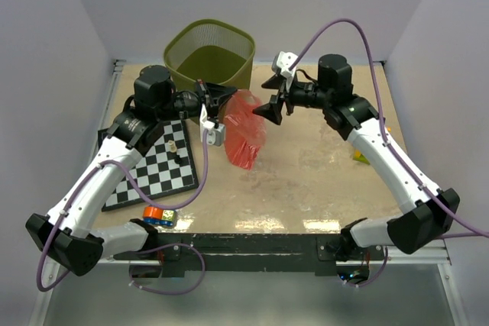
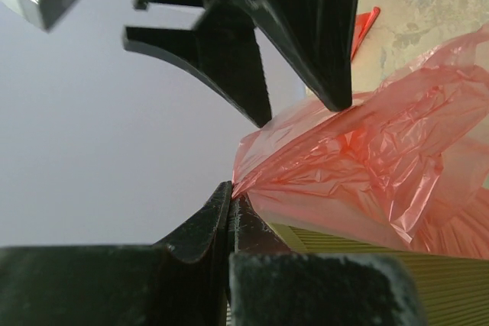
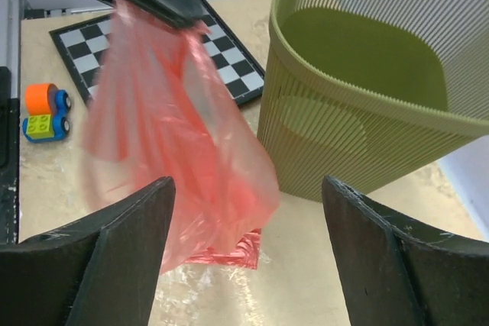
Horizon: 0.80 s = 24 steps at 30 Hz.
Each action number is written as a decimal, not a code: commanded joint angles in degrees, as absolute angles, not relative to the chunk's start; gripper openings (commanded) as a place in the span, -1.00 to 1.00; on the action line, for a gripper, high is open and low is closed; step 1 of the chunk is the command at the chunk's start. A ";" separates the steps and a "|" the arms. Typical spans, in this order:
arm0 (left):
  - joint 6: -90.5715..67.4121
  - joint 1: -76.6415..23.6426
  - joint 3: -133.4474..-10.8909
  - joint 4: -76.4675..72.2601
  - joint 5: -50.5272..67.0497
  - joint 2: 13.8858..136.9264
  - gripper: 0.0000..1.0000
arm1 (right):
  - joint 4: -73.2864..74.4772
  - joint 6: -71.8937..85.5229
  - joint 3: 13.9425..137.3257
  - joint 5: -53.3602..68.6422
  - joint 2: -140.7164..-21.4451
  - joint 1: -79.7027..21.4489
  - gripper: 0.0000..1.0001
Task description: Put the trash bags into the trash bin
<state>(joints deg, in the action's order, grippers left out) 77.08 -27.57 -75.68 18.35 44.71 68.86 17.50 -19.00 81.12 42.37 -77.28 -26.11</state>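
Note:
A crinkly red-pink trash bag (image 1: pixel 244 131) hangs from my left gripper (image 1: pixel 220 99), just in front of the olive-green mesh trash bin (image 1: pixel 210 55). In the left wrist view the jaws (image 2: pixel 231 195) are shut on one corner of the bag (image 2: pixel 367 166), with the bin's rim (image 2: pixel 428 284) below it. My right gripper (image 1: pixel 273 109) is open and empty, just to the right of the bag. In the right wrist view the bag (image 3: pixel 176 143) hangs ahead of its open fingers (image 3: pixel 248 223), its lower end touching the table, with the bin (image 3: pixel 367 89) to the right. A small red strip (image 2: pixel 365 27) lies on the table.
A chessboard (image 1: pixel 160 166) with small pieces lies at the left, under my left arm. An orange and blue toy (image 1: pixel 159 215) sits near the front edge. A yellow block (image 1: pixel 359 156) lies beside my right arm. Walls close in the table on three sides.

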 commanded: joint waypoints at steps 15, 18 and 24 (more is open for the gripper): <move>65.42 -29.00 -70.32 1.52 39.05 63.54 -0.99 | 1.68 -7.49 74.71 40.79 -76.65 -27.16 -1.00; 49.19 -28.92 -70.31 -4.03 30.79 63.81 -0.30 | 1.49 -0.37 74.27 30.09 -74.80 -25.85 -1.00; 17.61 -28.92 -70.84 -0.11 20.13 60.74 0.50 | 3.51 14.84 77.25 10.30 -72.42 -24.43 -1.00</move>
